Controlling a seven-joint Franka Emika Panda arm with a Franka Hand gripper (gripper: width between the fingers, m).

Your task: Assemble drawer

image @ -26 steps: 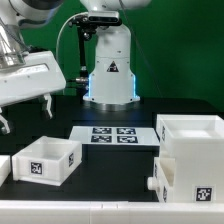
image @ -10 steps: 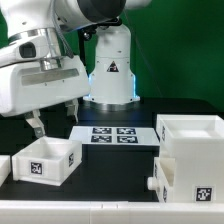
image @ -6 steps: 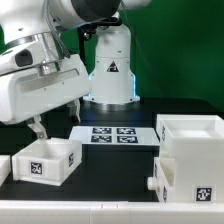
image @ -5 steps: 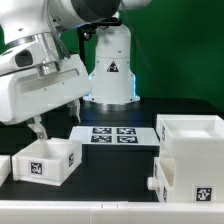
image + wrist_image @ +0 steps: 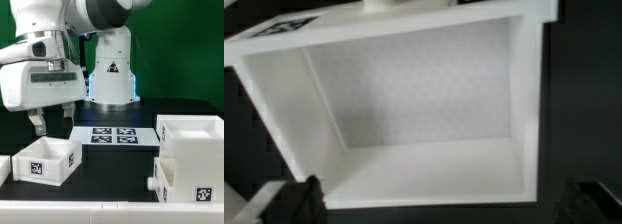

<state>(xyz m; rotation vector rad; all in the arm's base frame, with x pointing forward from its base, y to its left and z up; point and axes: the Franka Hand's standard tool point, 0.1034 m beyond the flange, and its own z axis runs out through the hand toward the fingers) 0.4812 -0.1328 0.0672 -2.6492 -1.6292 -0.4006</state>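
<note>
Gripper poised over the small drawer tray

The gripper (image 5: 53,119) hangs spread wide and empty above the open-top tray (image 5: 45,160), which sits on the bench (image 5: 110,170) at the exterior view's left. Its fingers (image 5: 299,199) straddle one wall, likely lining up a grasp. The housing (image 5: 190,155) waits well apart on the right, beyond the marker board (image 5: 113,134).

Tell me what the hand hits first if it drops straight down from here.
Probably the small matte white open-top plastic tray beneath the hand: its floor or rim; depth is unclear.
</note>
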